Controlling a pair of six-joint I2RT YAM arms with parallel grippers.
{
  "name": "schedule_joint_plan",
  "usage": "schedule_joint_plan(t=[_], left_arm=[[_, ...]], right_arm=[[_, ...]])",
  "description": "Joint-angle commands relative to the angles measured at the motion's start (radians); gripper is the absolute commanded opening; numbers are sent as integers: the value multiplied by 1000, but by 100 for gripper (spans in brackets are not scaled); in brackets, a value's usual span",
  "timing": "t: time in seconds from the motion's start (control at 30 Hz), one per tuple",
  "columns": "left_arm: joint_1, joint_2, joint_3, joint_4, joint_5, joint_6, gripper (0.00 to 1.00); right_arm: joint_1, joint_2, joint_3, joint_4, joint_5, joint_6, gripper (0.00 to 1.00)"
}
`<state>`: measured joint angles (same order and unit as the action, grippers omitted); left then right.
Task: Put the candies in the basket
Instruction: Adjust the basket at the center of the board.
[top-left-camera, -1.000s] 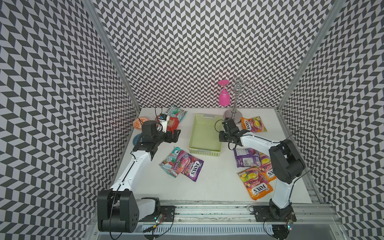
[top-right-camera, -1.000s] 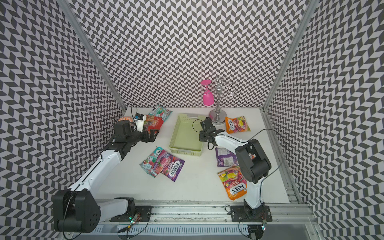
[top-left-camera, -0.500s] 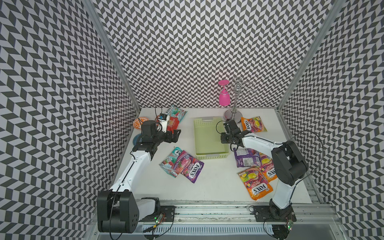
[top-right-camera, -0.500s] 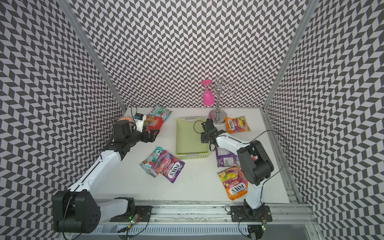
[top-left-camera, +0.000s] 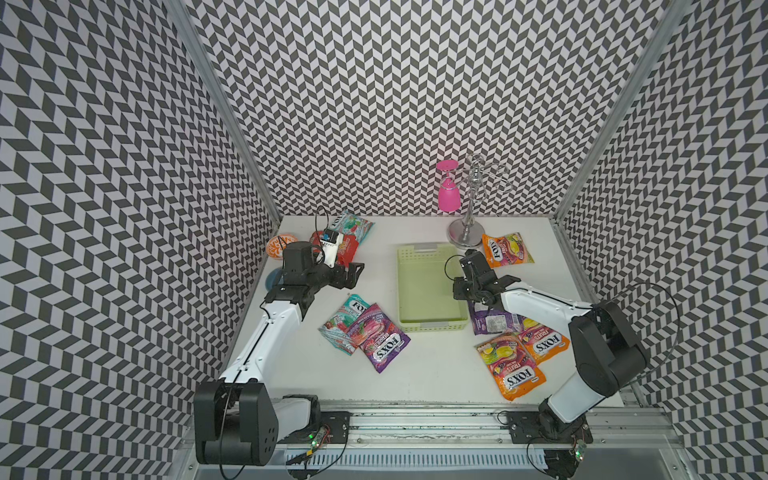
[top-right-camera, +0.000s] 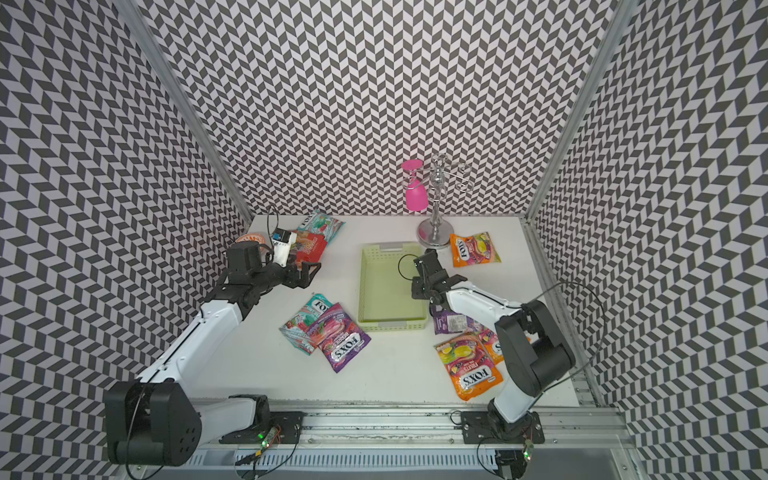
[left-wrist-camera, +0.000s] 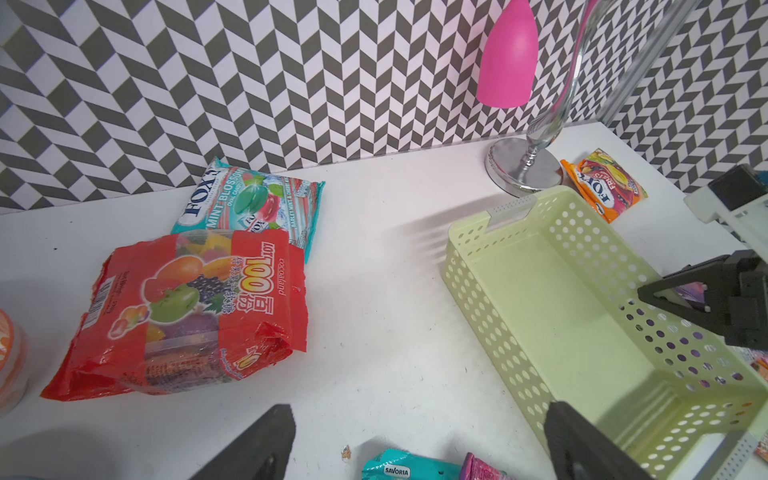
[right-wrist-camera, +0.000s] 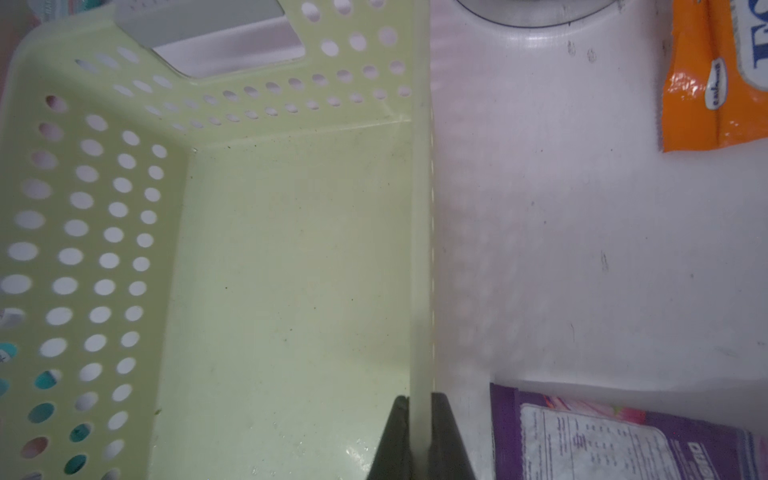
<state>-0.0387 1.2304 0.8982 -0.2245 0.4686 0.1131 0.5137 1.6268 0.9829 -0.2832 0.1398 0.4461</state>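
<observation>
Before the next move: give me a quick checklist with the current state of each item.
1. right gripper clamped on basket side wall: ok.
2. Basket interior clear for bags: ok.
3. left gripper open, holding nothing: ok.
4. red bag lies over teal bag, nothing covering it: ok.
5. Basket sitting flat on table: cannot tell.
</observation>
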Motion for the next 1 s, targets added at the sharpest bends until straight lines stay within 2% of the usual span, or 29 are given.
schedule_joint_plan(t=[0.0, 0.17, 0.33, 0.43, 0.63, 0.87, 0.97], left_arm=[[3, -8, 22, -60, 41, 70, 98], [-32, -21, 13, -142, 5, 139, 99], [-52, -32, -32, -147, -13, 154, 99], [-51, -37, -47, -122, -36, 137, 99], [-52, -19, -50, -107, -43, 112, 99], [-53, -23, -103, -120, 14, 155, 99], [-55, -37, -152, -100, 58, 162, 98]], right_arm=[[-5, -57, -32, 24, 24, 18, 6], [-10, -100, -103, 53, 48, 71, 6], [-11, -110, -120, 50, 39, 92, 8], [-11, -134, -143, 88, 12, 97, 15], [-13, -172, -111, 31, 19, 50, 30], [-30, -292, -128, 19, 36, 5, 40], [-50, -345, -139, 26, 29, -29, 51]])
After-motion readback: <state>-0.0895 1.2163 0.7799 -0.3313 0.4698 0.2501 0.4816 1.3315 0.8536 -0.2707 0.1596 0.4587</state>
